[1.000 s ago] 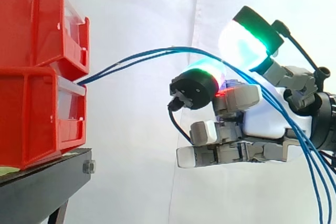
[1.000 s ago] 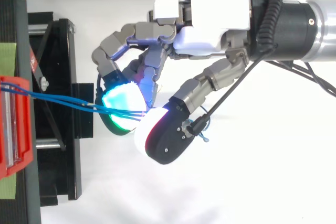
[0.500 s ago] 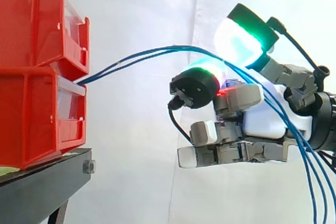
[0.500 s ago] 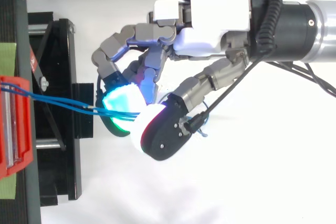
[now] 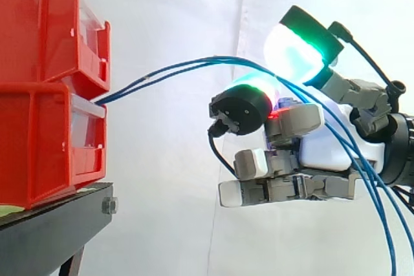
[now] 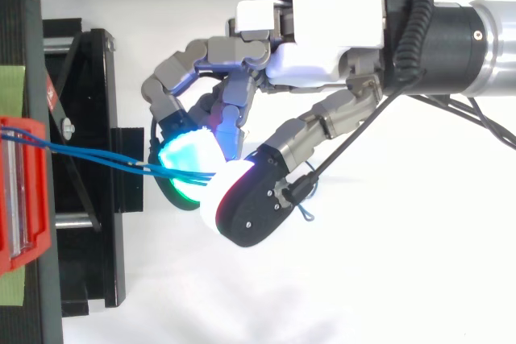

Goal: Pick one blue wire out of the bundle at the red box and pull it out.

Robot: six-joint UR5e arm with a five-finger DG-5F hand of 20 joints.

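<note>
A white curtain hangs behind the whole scene. At the far left, a black stand carries two red bins stacked one on the other. A small bundle of blue wires comes out from the front of the bins, at the seam between the upper and the lower one. The wires run lengthwise from left to right, rising in a shallow arc through the open air. To the right of the bins, well clear of them, the robot hand reaches in from the right edge.

Its fingers are curled. The wires pass between the green-glowing pad of one curled finger below and the large white-and-green pad of the thumb above. The two pads are closed on the bundle. Past the pinch, the wires slope down across the palm and leave at the lower right corner. From above, the wires cross the stand almost straight into the pinched pads.
</note>
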